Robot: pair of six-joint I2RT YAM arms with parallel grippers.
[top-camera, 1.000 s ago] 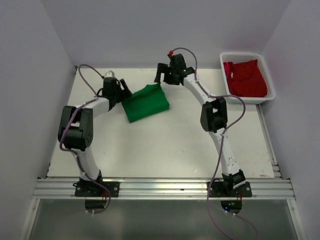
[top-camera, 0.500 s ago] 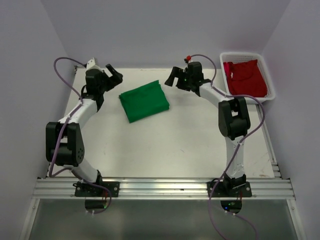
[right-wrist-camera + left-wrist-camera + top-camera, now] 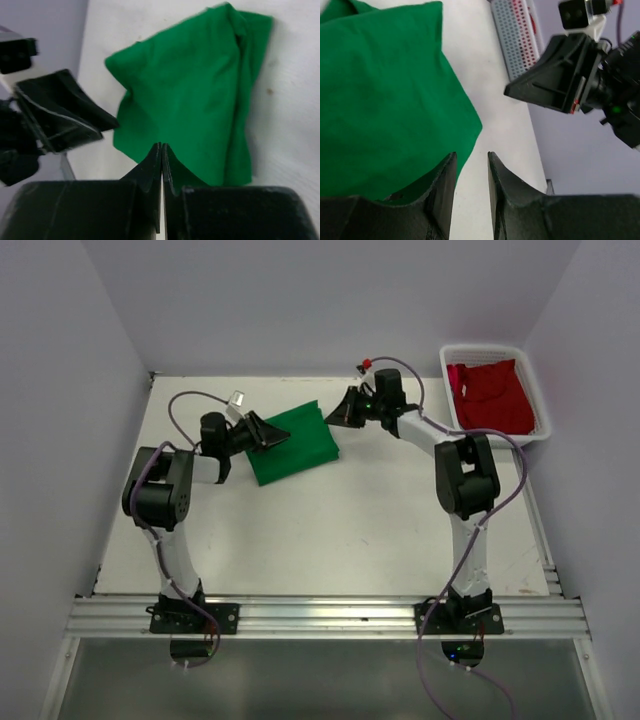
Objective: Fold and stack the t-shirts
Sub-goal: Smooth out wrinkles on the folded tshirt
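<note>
The green t-shirt (image 3: 300, 448) lies folded on the white table, left of centre at the back. My left gripper (image 3: 284, 437) lies low over its left part, pointing right. In the left wrist view its jaws (image 3: 471, 159) stand a narrow gap apart with bare table between them, and the green cloth (image 3: 380, 100) is to their left. My right gripper (image 3: 331, 418) points left at the shirt's back right corner. It is shut (image 3: 162, 146) with nothing in it, hanging about a hand's breadth above the table. The red t-shirt (image 3: 495, 400) lies crumpled in the basket.
The white mesh basket (image 3: 541, 410) stands at the table's back right corner, and its wall (image 3: 517, 35) shows in the left wrist view. White walls close in the table on the left, back and right. The two grippers face each other across the green shirt.
Both arms have swung in toward the green shirt, the left one from the back left corner. The left jaws have narrowed from wide open and the right jaws have closed.
</note>
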